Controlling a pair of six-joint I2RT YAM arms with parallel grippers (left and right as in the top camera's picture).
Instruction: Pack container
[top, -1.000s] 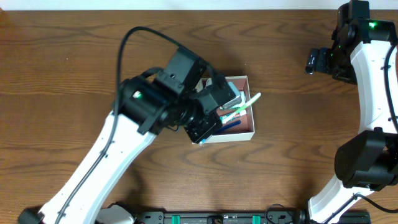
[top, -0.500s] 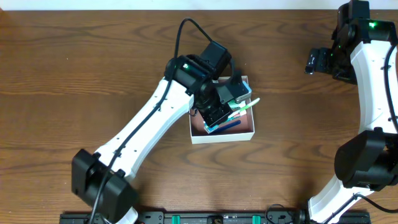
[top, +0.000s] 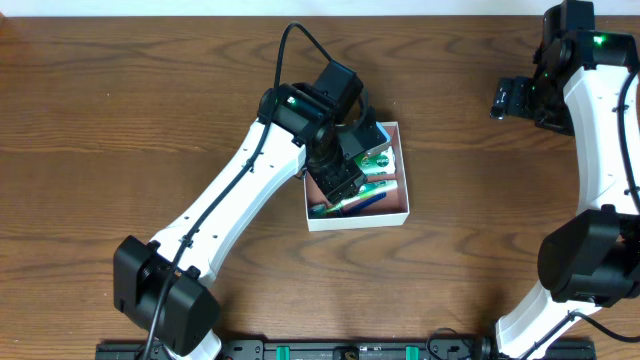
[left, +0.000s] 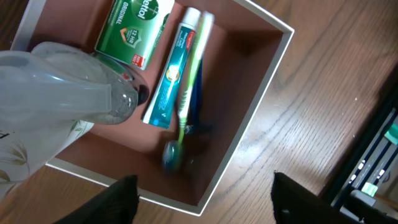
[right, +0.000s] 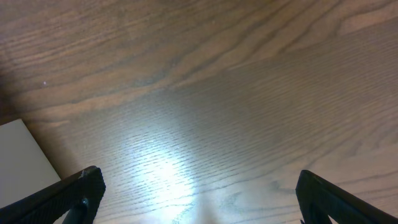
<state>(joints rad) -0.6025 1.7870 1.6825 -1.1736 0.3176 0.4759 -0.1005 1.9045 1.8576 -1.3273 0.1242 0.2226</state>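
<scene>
Container (top: 409, 196) is found a little right of centre on the wooden table (top: 120, 120), and it is covered on its left side by the left gripper (top: 337, 180), which hangs directly above it. From the left wrist view the box's pinkish-brown floor (left: 239, 74) is laid bare, and the contents are easily counted off: a green carton (left: 134, 28) is tucked at the far side, a teal toothpaste tube (left: 169, 81) is laid just beside it, and a green toothbrush (left: 186, 93) is stretched along the tube, touching it, its head pointed toward the near wall. A dark blue item (left: 198, 109) is glimpsed under the brush; what it is cannot be told. A clear bottle (left: 68, 99) is seen over the box's left corner, though whether it sits fully inside cannot be judged. The left gripper (left: 205, 200) is held with its jaws spread wide, nothing caught between them, the dark fingertips (left: 121, 198) framing the near wall of the box. Over at the far right edge, the right gripper (top: 510, 97) is parked well apart from the box; in its own wrist view the right gripper (right: 199, 199) is shown with jaws wide too, and bare wood grain and a pale object's corner are seen beneath.
</scene>
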